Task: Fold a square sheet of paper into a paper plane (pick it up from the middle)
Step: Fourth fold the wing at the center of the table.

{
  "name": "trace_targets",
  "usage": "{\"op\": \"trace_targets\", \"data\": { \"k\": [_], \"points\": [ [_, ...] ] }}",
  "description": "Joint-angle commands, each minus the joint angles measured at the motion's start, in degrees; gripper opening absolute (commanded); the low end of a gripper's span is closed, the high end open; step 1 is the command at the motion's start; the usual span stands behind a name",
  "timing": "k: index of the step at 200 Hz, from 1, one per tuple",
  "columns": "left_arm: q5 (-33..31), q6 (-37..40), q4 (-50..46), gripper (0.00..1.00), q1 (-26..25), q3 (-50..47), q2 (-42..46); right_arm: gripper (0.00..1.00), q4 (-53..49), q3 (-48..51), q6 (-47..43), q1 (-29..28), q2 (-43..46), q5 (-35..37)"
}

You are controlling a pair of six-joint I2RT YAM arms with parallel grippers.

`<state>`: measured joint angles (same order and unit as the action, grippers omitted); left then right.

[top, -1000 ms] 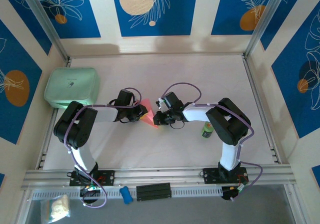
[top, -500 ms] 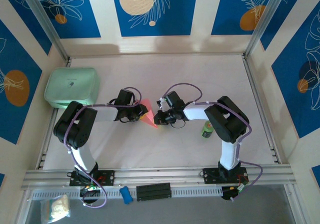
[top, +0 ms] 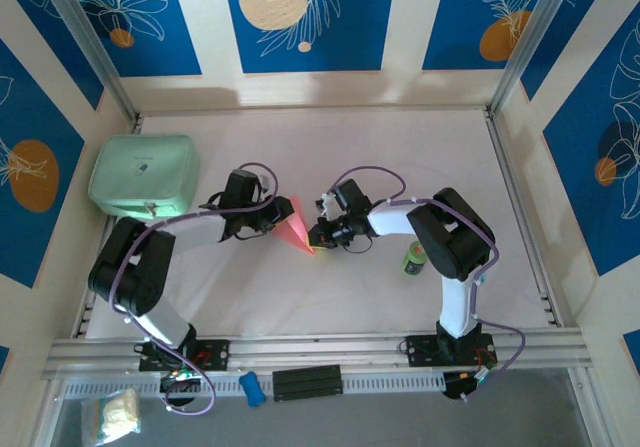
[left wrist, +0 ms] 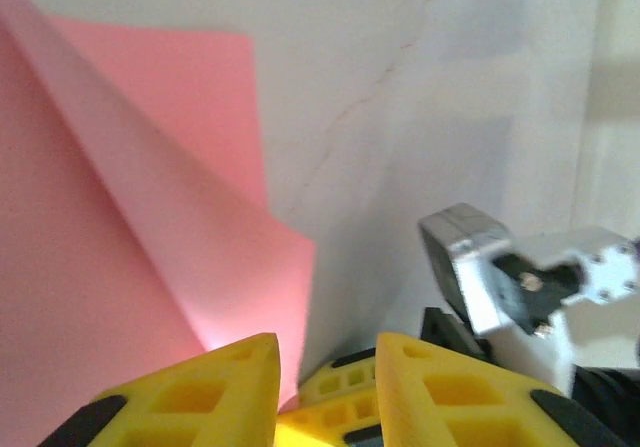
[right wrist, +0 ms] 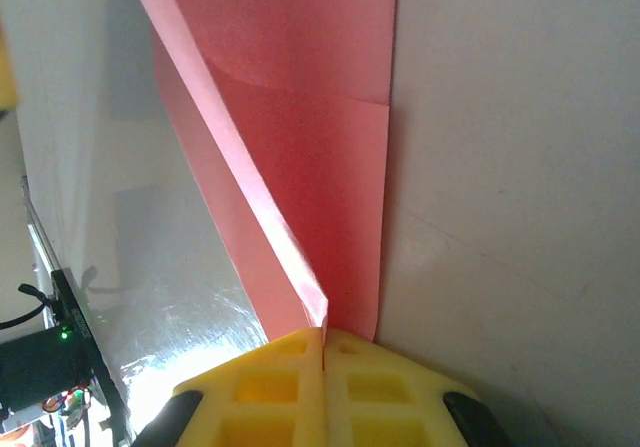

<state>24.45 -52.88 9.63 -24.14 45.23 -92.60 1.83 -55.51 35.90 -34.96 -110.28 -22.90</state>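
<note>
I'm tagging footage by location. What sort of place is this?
Likely a robotics lab cell rather than a home: the left arm and right arm are bolted to an aluminium rail, and the white table is boxed in by blue printed panels.

White table point(top: 330, 147) carries a mint-green case point(top: 143, 174) far left and a small green can point(top: 414, 258) right

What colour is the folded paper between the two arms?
The paper is pink-red; the right wrist view shows it best.
</note>
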Motion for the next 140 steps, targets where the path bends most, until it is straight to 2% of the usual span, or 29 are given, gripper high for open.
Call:
{"op": "trace_targets", "data": {
  "k": [1, 37, 140],
  "points": [
    [4.0, 1.9, 7.3, 0.28, 0.2, -3.1, 0.3, 0.02, -4.2, -0.5, 1.0, 0.8, -1.6, -0.7],
    [7.3, 1.2, 14.3, 0.24, -0.3, -4.5, -3.2, 0.02, -4.0, -0.4, 1.8, 1.3, -1.9, -1.2],
    [8.5, -0.6, 19.1, 0.16, -1.0, -3.6, -10.4, 0.02, -3.8, -0.1, 2.4, 1.9, -2.1, -1.4]
  ]
}}
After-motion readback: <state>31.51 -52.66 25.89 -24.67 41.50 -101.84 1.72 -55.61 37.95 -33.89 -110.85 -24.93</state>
